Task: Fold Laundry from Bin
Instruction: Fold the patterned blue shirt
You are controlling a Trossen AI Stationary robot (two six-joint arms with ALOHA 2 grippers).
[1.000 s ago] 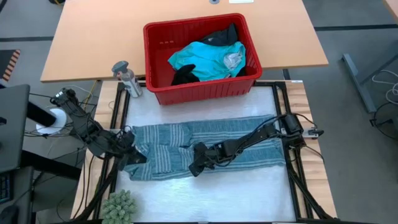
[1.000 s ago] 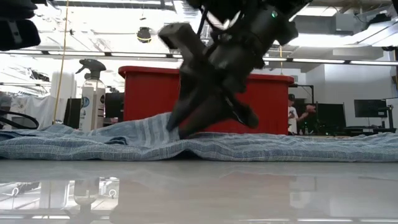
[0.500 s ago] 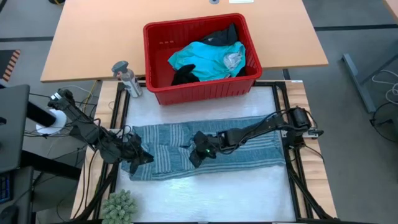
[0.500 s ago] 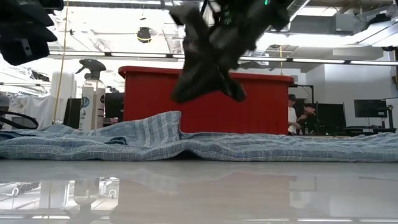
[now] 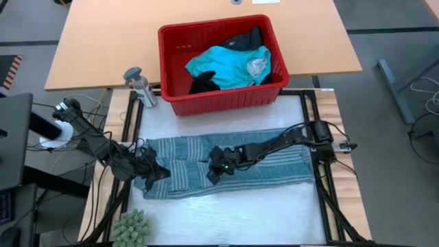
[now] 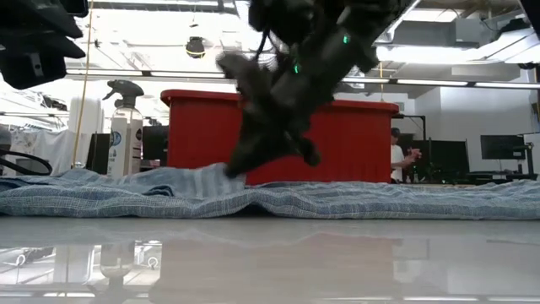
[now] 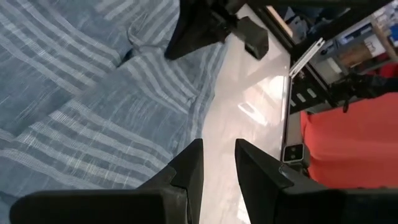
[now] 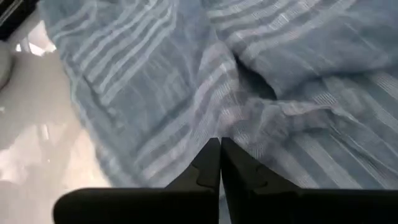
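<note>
A blue-grey striped garment (image 5: 226, 165) is spread flat across the white surface (image 5: 274, 206), just near of the red bin (image 5: 180, 75). The bin is seen at the far edge of the surface, with a bright turquoise garment (image 5: 226, 65) and black garments (image 5: 204, 84) piled inside. A grey spray bottle (image 5: 139, 85) is stood just left of the bin.

The right gripper (image 5: 214, 173) is positioned over the middle of the striped garment, slightly above the cloth in the low view; its fingers (image 8: 210, 163) are pressed together with nothing pinched between them, per the right wrist view. The left gripper (image 5: 156, 172) is placed at the left end of the striped garment, well above the cloth; its fingers (image 7: 186, 171) are slightly spread, and no cloth is held between them.

A green plant-like object (image 5: 130, 228) is seen at the near left corner. A person (image 6: 396, 156) is visible in the room behind the bin.
</note>
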